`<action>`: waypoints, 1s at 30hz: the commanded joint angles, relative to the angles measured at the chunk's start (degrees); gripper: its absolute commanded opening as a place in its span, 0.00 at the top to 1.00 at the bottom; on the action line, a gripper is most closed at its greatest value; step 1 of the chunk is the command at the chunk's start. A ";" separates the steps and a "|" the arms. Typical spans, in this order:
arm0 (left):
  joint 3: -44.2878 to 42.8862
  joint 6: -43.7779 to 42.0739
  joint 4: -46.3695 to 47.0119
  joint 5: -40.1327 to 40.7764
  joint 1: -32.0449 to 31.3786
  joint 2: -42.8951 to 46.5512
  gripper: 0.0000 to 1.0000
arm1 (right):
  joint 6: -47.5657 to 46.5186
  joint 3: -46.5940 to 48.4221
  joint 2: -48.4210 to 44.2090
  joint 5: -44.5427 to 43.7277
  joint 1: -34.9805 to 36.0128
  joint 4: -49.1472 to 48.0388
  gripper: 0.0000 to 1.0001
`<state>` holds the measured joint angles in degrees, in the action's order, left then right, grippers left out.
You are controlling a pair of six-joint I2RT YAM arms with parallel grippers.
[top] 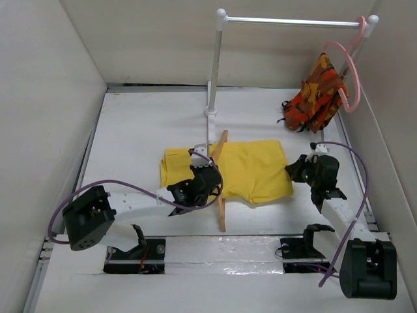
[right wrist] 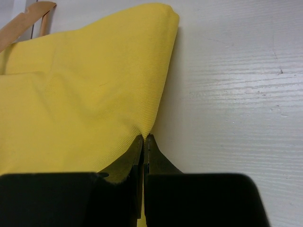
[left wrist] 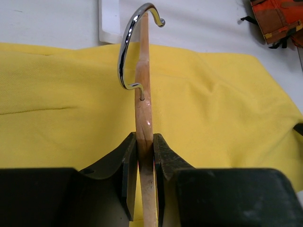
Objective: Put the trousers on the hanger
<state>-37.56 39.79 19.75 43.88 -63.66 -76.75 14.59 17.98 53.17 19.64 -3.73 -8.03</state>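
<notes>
trousers (top: 254,171) on table (top: 143,130) | hanger (top: 222,195) across trousers | garment (top: 317,94) behind-right on rack (top: 293,21)

The trousers (top: 251,171) are plain bright yellow. The hanger (top: 222,212) across them is light tan wood with a shiny chrome hook (left wrist: 124,47). Beyond the trousers, a camouflage garment (top: 317,94) shows orange, red and brown patches, and its plastic hanger (top: 348,72) is pink. The left gripper (left wrist: 144,142) and right gripper (right wrist: 144,139) are black, the cables (top: 130,184) purple, the table (top: 143,130) white

A white table (top: 130,140) is boxed in by plain off-white walls (top: 150,39) on three sides under soft, even light, with a white clothes rail (top: 293,22) toward its far side holding a pink hanger (top: 350,65) and camouflage garment (top: 319,94).
</notes>
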 commanded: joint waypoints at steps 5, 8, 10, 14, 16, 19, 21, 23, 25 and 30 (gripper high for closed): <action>-4.88 2.75 1.45 -3.01 -0.50 2.05 1.00 | -0.44 0.83 -1.74 -1.88 3.55 -3.49 0.76; -5.86 3.89 -0.94 -1.43 -0.50 3.01 1.00 | -2.54 3.80 -4.73 -3.46 5.83 0.37 0.37; -5.33 3.37 -0.15 -1.51 -0.50 4.85 1.00 | -3.78 5.22 -8.67 -5.39 8.19 4.60 0.02; -6.12 2.93 -1.12 -1.95 -0.50 7.66 1.00 | -3.61 6.80 -13.17 -5.58 17.22 5.22 0.10; -6.82 2.23 -0.94 -2.13 -0.50 9.07 1.00 | -1.15 6.90 -13.35 -5.75 23.03 2.94 0.77; -8.66 1.61 -2.96 -2.04 -0.50 9.95 1.00 | 1.32 7.33 -12.30 -8.64 36.21 -2.41 1.00; -8.84 0.82 -2.35 -2.04 -0.50 10.57 1.00 | 3.06 8.21 -11.51 -13.36 45.76 -3.83 0.89; -10.07 0.20 -3.57 -1.34 -0.50 10.74 1.00 | 4.74 8.65 -9.76 -17.24 51.34 -6.20 0.62; -10.51 0.46 -3.84 -1.08 -0.50 11.27 1.00 | 5.71 9.18 -5.98 -21.38 56.89 -9.01 0.34; -12.53 -0.07 -4.89 -0.81 -0.50 11.89 1.00 | 6.68 13.30 3.25 -23.41 62.17 -11.99 0.31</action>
<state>-44.49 39.62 9.39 41.21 -63.77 -68.60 19.57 27.53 53.19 1.17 56.23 -12.99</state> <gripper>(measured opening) 0.127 0.690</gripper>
